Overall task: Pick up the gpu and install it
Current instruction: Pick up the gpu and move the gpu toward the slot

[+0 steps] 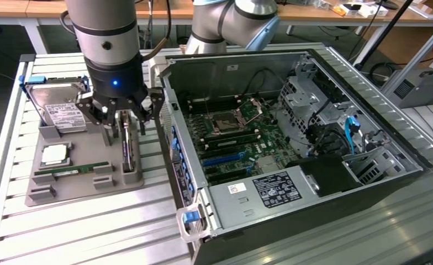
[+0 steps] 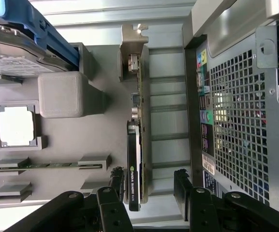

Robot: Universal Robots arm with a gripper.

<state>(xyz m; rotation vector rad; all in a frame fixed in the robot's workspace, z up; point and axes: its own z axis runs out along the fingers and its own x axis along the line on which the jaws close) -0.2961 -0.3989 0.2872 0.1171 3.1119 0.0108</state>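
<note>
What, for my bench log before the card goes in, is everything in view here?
gpu: one, dark, standing on edge in the holder.
hard drive: one, silver, white label, at one end of the holder.
processor: one, silver, in a holder pocket.
memory stick: one, green, in the holder.
holder: one, grey, on the table, exterior view's left.
computer case: one, black and silver, open, exterior view's right.
motherboard: one, green, inside the case.
table: one, silvery slats, under everything.
arm: one, grey and silver, above the holder.
pincer: one, black, open, a finger either side of the gpu.
</note>
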